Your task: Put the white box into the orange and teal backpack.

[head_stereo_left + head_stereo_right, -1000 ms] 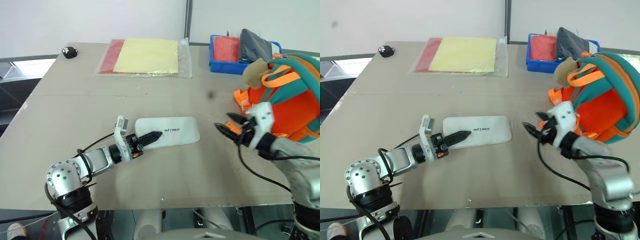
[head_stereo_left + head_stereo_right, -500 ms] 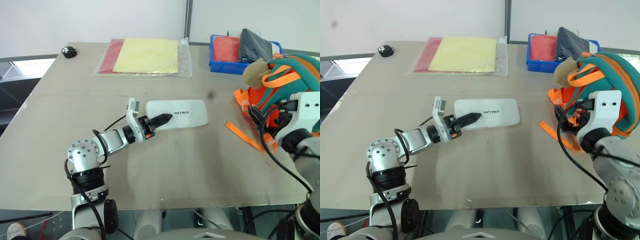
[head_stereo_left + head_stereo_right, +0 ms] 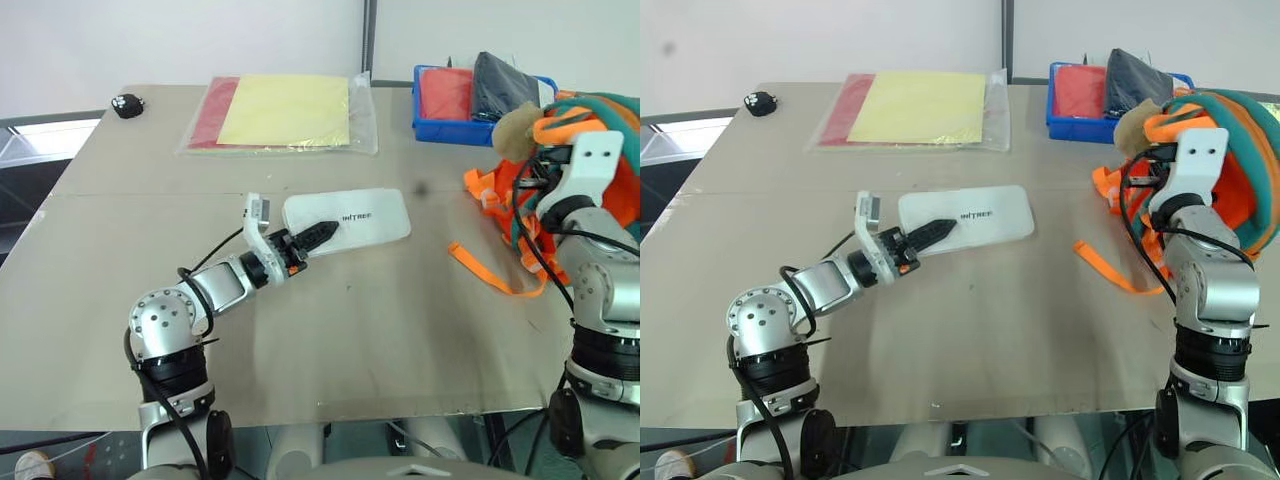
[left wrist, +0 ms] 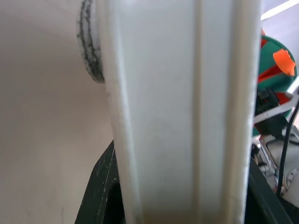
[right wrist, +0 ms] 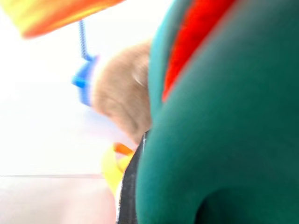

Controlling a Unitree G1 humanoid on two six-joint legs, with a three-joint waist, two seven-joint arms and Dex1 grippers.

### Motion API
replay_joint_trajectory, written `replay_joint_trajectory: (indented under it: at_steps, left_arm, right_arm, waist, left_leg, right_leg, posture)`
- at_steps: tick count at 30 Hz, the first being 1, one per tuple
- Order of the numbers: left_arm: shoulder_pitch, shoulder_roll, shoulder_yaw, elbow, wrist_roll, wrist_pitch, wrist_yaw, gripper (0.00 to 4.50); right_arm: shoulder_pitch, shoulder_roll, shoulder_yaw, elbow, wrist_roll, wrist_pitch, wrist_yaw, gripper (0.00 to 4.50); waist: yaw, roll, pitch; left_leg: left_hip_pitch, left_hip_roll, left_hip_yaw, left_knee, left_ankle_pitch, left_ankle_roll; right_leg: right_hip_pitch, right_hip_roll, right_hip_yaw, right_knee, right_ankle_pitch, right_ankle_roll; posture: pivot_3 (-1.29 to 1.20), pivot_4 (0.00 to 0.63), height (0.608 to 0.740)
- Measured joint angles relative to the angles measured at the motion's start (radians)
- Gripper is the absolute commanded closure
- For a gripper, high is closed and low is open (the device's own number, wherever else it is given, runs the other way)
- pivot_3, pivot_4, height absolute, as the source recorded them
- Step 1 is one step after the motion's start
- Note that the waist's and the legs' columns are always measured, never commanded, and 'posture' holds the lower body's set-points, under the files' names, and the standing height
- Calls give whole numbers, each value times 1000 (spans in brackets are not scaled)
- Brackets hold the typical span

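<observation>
Left gripper [image 3: 318,235] pinches the white box [image 3: 350,217]; right gripper [image 3: 1152,178], jaws pressed together on the orange and teal backpack [image 3: 1240,180], should hold its mouth wide.

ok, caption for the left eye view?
Left fingers pinch the white box; right gripper is at the orange and teal backpack.

One white box [image 3: 350,217] — one backpack [image 3: 600,150]
</observation>
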Motion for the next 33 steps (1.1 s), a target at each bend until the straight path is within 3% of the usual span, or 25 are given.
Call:
replay_joint_trajectory:
  at_steps: [6, 12, 18, 25, 33]
  left_arm:
    - [-15, -6, 47, -12, 44, -198, -5, 3398]
    - [11, 69, 89, -52, 59, -298, -6, 3398]
    - [91, 154, 148, -111, 77, -362, -37, 3398]
    - [203, 404, 287, -120, -2, -359, -346, 3398]
    - [207, 512, 203, -170, 59, -386, -632, 3398]
  right_arm:
    - [-130, 2, 64, 25, 96, -71, 207, 4487]
    - [-239, 22, 122, -7, 277, -70, 414, 4487]
    - [-238, -22, 148, -86, 412, 7, 523, 4487]
    - [-35, -179, 257, -112, 372, -6, 696, 4487]
    - [-37, -224, 240, -74, 363, -49, 764, 4487]
  waist:
    - [-3, 1, 1]
    - [-3, 1, 2]
    - [12, 0, 3]
    - [11, -2, 5]
    - [5, -2, 5]
  left_leg:
    - [0, 0, 0, -1, 0, 0]
    - [-5, 1, -1, -2, 0, 0]
    - [-14, 0, -4, -1, 0, 0]
    - [-12, 0, -4, 1, 0, 0]
    - [-8, 1, -4, 4, 0, 0]
  right_leg:
    - [-1, 1, 1, 0, 0, 0]
    - [-5, 0, -1, -2, 0, 0]
    - [-9, -2, -7, -5, 0, 0]
    - [-7, -2, -8, -4, -1, -2]
    - [-3, -1, -8, -3, -2, -4]
  posture:
    - [0, 150, 740]
    - [0, 150, 740]
    - [0, 150, 740]
    - [0, 150, 740]
    - [0, 150, 740]
